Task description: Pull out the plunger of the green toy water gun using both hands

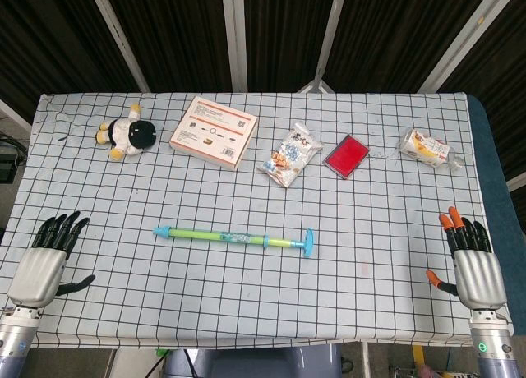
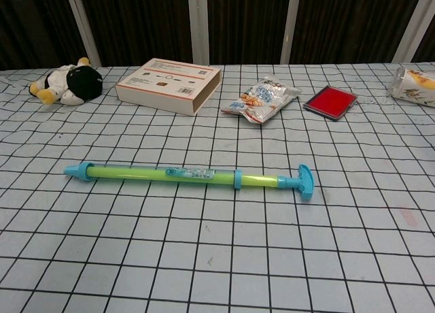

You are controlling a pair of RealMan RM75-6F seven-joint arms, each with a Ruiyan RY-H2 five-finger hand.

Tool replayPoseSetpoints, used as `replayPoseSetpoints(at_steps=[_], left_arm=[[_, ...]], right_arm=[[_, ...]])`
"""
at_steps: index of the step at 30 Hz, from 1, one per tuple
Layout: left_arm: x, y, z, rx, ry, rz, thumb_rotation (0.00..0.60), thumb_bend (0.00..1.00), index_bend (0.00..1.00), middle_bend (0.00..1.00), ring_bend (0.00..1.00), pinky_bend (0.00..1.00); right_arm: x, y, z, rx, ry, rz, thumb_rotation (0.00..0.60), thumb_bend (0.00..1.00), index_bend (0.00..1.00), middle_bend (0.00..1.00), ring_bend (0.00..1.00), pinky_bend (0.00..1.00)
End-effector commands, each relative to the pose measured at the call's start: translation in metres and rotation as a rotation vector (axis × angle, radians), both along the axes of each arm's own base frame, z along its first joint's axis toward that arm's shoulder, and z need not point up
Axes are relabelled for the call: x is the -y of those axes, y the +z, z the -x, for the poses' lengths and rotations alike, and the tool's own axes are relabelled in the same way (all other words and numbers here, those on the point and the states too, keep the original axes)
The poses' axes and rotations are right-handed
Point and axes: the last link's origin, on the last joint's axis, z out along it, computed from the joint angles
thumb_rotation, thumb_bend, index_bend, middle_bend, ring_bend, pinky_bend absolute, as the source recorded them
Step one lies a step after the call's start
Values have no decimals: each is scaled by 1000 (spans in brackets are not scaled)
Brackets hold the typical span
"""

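Observation:
The green toy water gun (image 1: 222, 237) (image 2: 163, 173) lies flat across the middle of the checked table, its blue nozzle to the left. Its blue T-shaped plunger handle (image 1: 307, 243) (image 2: 303, 182) is at the right end, with a short length of rod showing. My left hand (image 1: 45, 261) hovers over the table's near left corner, fingers spread, holding nothing. At the near right corner my right hand (image 1: 472, 263) hovers the same way, empty, with orange fingertips. Both are far from the toy. The chest view shows neither hand.
Along the far side of the table (image 1: 370, 304) lie a plush cow (image 1: 129, 134), a white and orange box (image 1: 214, 131), a snack bag (image 1: 289, 154), a red flat case (image 1: 347, 155) and a wrapped packet (image 1: 427, 148).

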Motion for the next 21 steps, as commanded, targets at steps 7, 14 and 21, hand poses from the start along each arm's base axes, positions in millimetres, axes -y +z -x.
replayPoseSetpoints(at_steps=[7, 14, 21], left_arm=[[1, 0, 0, 5, 6, 8, 600, 129, 0, 0, 0, 0], [1, 0, 0, 4, 17, 18, 600, 130, 0, 0, 0, 0], [2, -1, -1, 8, 25, 24, 600, 130, 0, 0, 0, 0]], right_arm=[[-2, -1, 0, -6, -1, -17, 600, 211, 0, 0, 0, 0], [-3, -5, -3, -15, 15, -34, 600, 212, 0, 0, 0, 0], [-3, -9, -6, -13, 38, -57, 600, 211, 3, 0, 0, 0]])
